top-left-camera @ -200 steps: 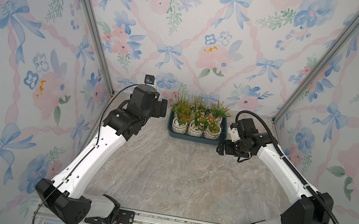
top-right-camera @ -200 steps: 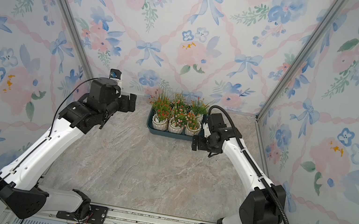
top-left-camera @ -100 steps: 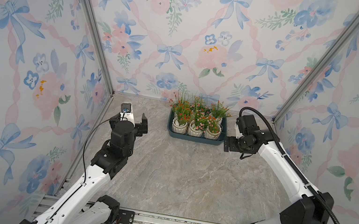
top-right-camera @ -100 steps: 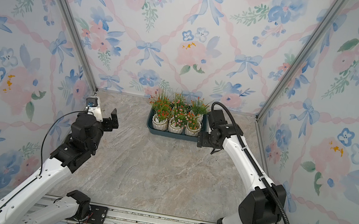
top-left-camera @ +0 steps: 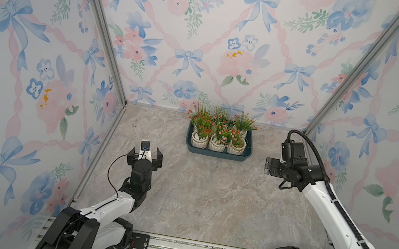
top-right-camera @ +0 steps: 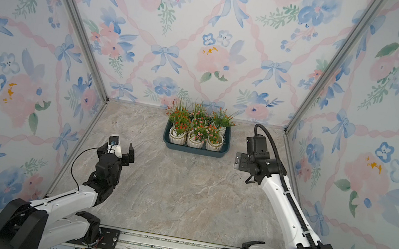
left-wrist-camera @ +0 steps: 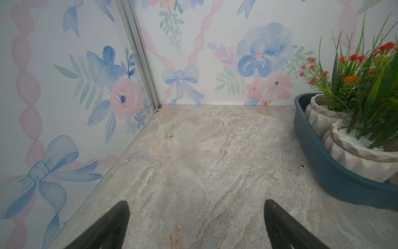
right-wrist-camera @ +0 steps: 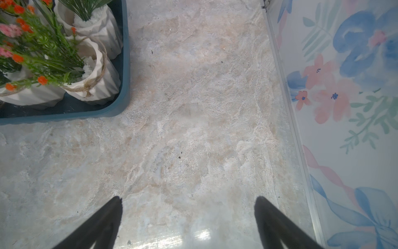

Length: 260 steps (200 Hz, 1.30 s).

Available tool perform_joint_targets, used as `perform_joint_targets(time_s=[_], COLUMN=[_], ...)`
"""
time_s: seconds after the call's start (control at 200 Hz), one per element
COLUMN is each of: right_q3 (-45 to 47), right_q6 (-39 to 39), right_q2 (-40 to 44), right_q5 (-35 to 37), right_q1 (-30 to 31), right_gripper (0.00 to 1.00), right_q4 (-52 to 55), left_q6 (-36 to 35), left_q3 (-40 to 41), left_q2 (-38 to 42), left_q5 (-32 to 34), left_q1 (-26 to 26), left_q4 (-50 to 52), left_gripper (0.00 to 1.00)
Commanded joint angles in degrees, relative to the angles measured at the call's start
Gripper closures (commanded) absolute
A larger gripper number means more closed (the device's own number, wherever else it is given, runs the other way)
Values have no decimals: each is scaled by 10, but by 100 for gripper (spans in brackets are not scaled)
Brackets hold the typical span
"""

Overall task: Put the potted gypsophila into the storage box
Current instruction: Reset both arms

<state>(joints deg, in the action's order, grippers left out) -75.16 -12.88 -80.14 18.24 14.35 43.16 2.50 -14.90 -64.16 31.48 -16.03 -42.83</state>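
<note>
1. Here, we see the potted gypsophila (top-left-camera: 219, 136) standing inside the storage box (top-left-camera: 217, 154) by the back wall (top-left-camera: 205, 49).
2. We find the left gripper (top-left-camera: 145, 155) and the right gripper (right-wrist-camera: 187, 200) spread apart, empty, well clear of the box.

six potted gypsophila (top-left-camera: 217, 144); one storage box (top-left-camera: 216, 154)

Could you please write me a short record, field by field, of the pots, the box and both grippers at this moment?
potted gypsophila: upright, packed in two rows inside the box
storage box: dark teal, on the table near the back wall
left gripper: open, fingers empty, over bare table, apart from the box
right gripper: open, empty, beside the box's right end, not touching
table: marbled grey-beige
</note>
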Motion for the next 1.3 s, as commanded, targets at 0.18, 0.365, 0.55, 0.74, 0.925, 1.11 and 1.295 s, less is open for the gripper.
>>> perform_joint_targets(time_s=[0.18, 0.365, 0.55, 0.74, 0.925, 1.11, 1.295], right_q3=[11, 62, 100, 124, 221, 314, 420], right_q6=[40, 27, 65, 50, 58, 83, 102], right_q2=[-6, 40, 62, 47, 60, 72, 61], right_q5=[-89, -122, -137, -206, -219, -147, -79], right_q1=[-46, -58, -68, -93, -110, -112, -112], right_gripper=[3, 3, 3, 3, 3, 3, 3], right_q4=[-29, -110, -181, -209, -342, -455, -606], left_q6=[4, 15, 20, 4, 0, 1, 1], left_q3=[16, 30, 41, 44, 43, 44, 44], left_q2=[-109, -155, -213, -245, -245, -246, -246], left_q5=[-93, -149, -200, -244, -255, -254, -254], left_q1=[62, 92, 106, 108, 108, 107, 108], left_q4=[-161, -234, -312, -349, -348, -348, -349], left_gripper=[2, 2, 2, 2, 2, 2, 2])
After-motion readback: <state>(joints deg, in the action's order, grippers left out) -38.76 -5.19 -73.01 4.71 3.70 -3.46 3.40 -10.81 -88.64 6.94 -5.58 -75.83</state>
